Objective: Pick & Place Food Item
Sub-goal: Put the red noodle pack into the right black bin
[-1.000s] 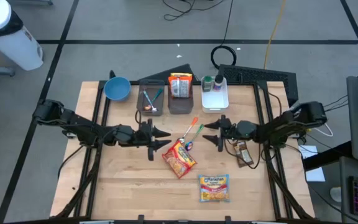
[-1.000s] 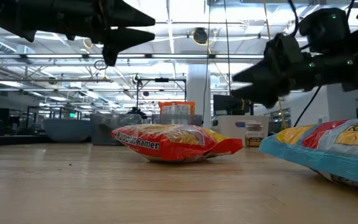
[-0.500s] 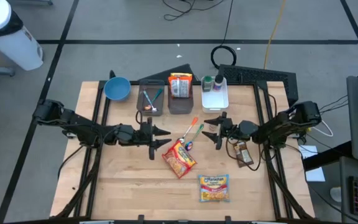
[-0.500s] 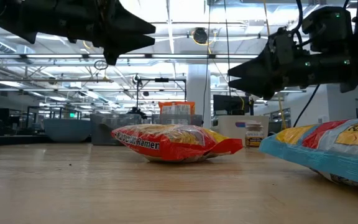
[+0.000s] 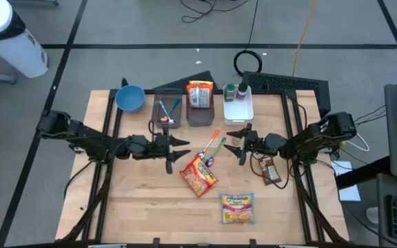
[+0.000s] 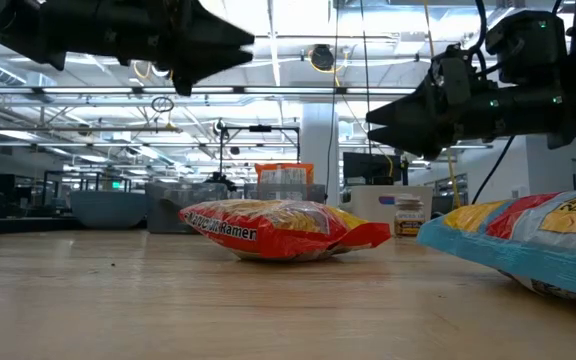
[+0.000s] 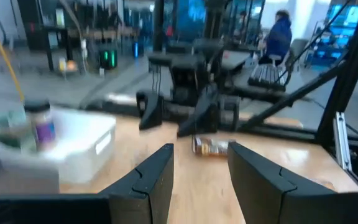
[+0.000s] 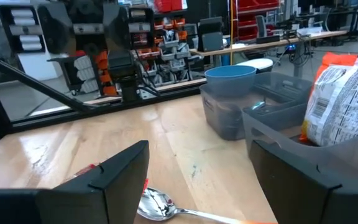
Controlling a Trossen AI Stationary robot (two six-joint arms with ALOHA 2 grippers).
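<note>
While both arms hang above the middle of the wooden table, neither holds anything: the left gripper, left of centre in the high view, has its two fingers parted with only air between them, and the right gripper, right of centre, is spread wide and likewise empty, the two tips pointing at each other across a gap. Below that gap, just under the centre of the high view, lies the red ramen packet flat on the wood, touched by neither gripper; in the low view it sits mid-frame with both grippers above it. A second ramen packet, yellow and blue, lies lower, toward the bottom edge, apart from the first. Two spoons, one with an orange handle and one with a green handle, lie between the grippers, just above the red packet. A brown snack bar rests under the right arm. Along the upper edge of the table stand a blue bowl, a grey bin with utensils, a grey bin holding an orange food bag, and a white tray with a jar.
</note>
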